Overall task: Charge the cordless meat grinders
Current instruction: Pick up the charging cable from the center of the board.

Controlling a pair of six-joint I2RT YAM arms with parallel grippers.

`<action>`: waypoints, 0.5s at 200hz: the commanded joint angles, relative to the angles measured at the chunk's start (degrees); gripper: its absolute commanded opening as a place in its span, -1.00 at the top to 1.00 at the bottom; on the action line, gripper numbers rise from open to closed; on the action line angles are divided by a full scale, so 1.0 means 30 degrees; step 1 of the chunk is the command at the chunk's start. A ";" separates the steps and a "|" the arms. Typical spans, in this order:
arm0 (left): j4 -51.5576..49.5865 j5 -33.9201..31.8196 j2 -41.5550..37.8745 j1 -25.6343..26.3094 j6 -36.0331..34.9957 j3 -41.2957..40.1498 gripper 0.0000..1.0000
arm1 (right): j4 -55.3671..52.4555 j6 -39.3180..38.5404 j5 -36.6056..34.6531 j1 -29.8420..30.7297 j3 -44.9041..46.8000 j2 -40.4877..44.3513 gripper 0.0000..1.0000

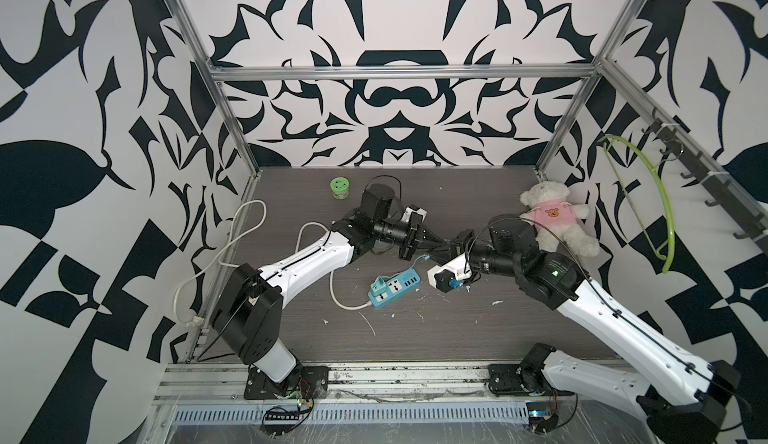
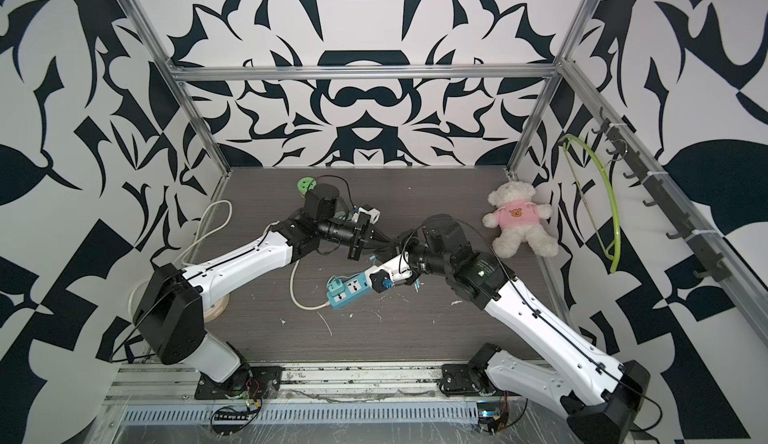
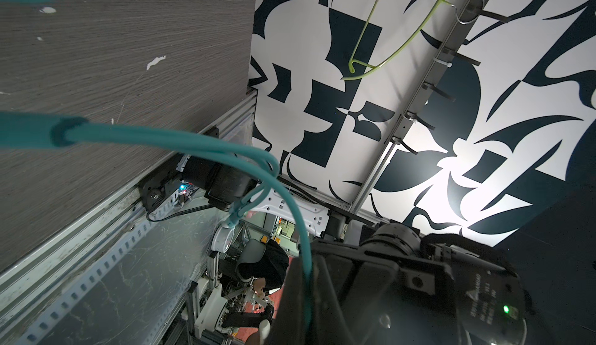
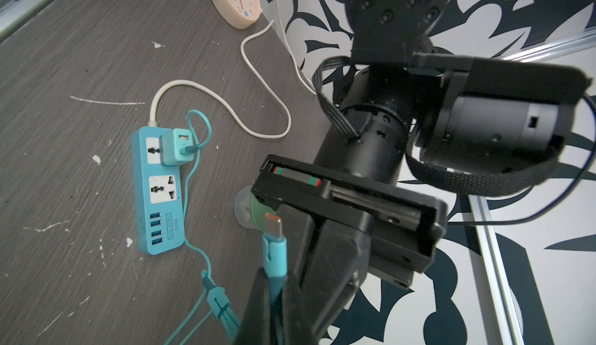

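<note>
The cordless meat grinder point(image 1: 340, 187), green-topped on a clear cup, stands at the table's back left; it also shows in the other top view point(image 2: 305, 183). Another green and clear thing shows, partly hidden, in the right wrist view point(image 4: 246, 211). A teal charging cable point(image 3: 193, 143) runs from a mint adapter point(image 4: 175, 148) in the blue power strip point(image 1: 395, 292). My left gripper point(image 1: 436, 240) point(image 3: 306, 269) is shut on the cable. My right gripper point(image 1: 448, 249) point(image 4: 275, 277) is shut on the cable's plug point(image 4: 274, 230), whose metal tip sticks out. Both grippers meet mid-table, raised, far from the grinder.
A white teddy bear point(image 1: 548, 217) in a pink shirt lies at the back right. A beige clock point(image 4: 235, 1) stands by the left wall. The strip's white cord point(image 1: 249, 234) loops across the left side. A green hanger point(image 1: 648, 197) hangs on the right wall.
</note>
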State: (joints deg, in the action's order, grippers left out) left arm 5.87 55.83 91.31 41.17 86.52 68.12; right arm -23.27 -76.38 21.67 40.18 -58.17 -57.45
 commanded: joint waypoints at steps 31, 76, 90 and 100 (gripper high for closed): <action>-0.1175 -0.1079 -0.0341 -0.0422 -0.1417 0.0221 0.10 | 0.0769 0.2458 -0.0659 0.0170 -0.0102 0.0172 1.00; -0.5344 -1.0610 -0.4217 -0.2234 -0.7538 -0.1048 -0.27 | 0.1638 1.0499 -0.0124 -0.1231 0.1826 0.0839 1.00; -0.4233 -1.3067 -0.5580 -0.2242 -0.9748 -0.2142 -0.27 | 0.1572 1.2589 0.0734 -0.1947 0.2137 0.0604 1.00; -0.2370 -1.3710 -0.6808 -0.2245 -1.0712 -0.3354 -0.26 | 0.1407 1.3775 0.1337 -0.2343 0.2141 0.0312 1.00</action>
State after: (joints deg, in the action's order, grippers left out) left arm -5.41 29.30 78.30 34.20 67.92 63.55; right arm -20.84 -50.68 21.26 35.62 -52.27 -55.94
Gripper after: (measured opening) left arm 0.634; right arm 0.047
